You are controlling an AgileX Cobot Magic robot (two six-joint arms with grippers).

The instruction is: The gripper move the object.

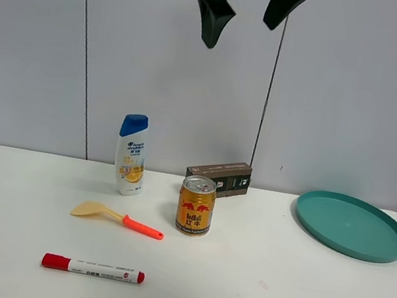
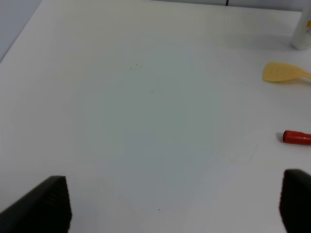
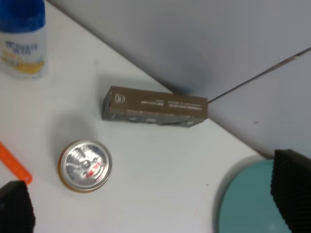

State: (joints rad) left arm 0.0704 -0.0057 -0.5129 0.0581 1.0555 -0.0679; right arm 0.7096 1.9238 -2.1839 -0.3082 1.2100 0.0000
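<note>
Gold can (image 1: pixel 195 206) upright on counter (image 1: pixel 275 282), nothing gripping it. Brown box (image 1: pixel 219 177) just behind it. Shampoo bottle (image 1: pixel 131 153) near, on the left-arm side; teal plate (image 1: pixel 353 225) well apart, on the right-arm side. Right gripper (image 1: pixel 240 31) high above the can, jaws spread wide, empty. Left gripper (image 2: pixel 170 204) likewise spread, empty, well above counter.

The right pincer (image 1: pixel 239 34) is matte black with two tapered fingers whose inner pads (image 3: pixel 294 189) are finely ribbed.

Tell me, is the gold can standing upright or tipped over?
Upright: the gold can stands on its base on the table, silver top facing up.
</note>
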